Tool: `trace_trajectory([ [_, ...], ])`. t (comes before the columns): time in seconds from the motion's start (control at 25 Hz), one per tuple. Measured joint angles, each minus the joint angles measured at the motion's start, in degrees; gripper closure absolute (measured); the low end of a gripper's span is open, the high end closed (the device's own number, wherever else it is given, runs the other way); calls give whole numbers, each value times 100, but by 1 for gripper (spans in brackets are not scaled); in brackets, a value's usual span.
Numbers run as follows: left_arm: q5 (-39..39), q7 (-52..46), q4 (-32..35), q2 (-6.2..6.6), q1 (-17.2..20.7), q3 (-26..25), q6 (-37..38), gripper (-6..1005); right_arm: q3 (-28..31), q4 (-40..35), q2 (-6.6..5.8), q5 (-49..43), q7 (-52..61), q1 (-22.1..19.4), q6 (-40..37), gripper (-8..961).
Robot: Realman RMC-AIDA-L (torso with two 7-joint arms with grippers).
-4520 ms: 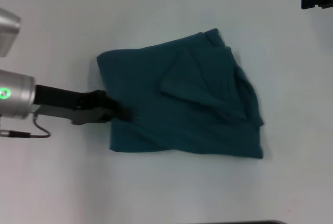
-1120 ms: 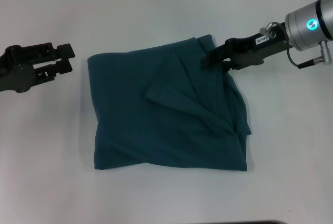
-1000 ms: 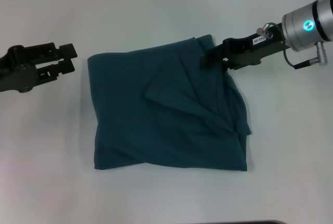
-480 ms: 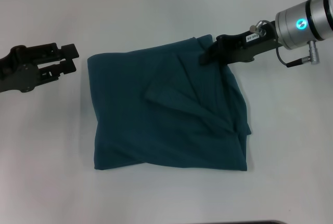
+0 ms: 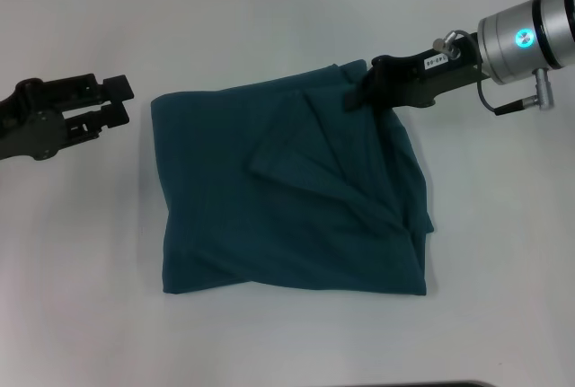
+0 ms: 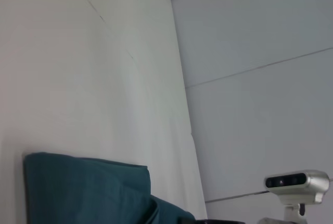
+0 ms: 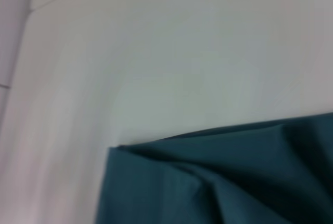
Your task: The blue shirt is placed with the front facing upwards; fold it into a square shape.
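The blue shirt lies folded into a rough, rumpled rectangle in the middle of the white table, with loose folds along its right side. My right gripper reaches in from the right and rests on the shirt's far right corner, its tips dark against the cloth. Left of the shirt, a short gap from its far left corner, my left gripper hovers open and holds nothing. A corner of the shirt shows in the left wrist view. The right wrist view shows a creased shirt corner close up.
The white table surrounds the shirt on all sides. A dark strip runs along the near edge. A grey wall and a camera on a stand show in the left wrist view.
The left gripper has let go of the shirt's left edge and drawn back to the left. The right arm came in to the far right corner, then tilted and edged slightly left.
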Motion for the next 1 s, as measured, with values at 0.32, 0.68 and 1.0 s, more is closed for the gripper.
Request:
trace_trajectory([
  [0.32,0,0,0,6,29,-107,-12,491,5,-285,-29,225,131,45,-546,916],
  [0.68,0,0,0,7,31,-137,-14,490,23,-695,-131,529,369,17,-1079,913],
  [1.0,0,-1,0,15,28,-146,-14,490,45,-775,-250,592,442,127,-1158,911],
])
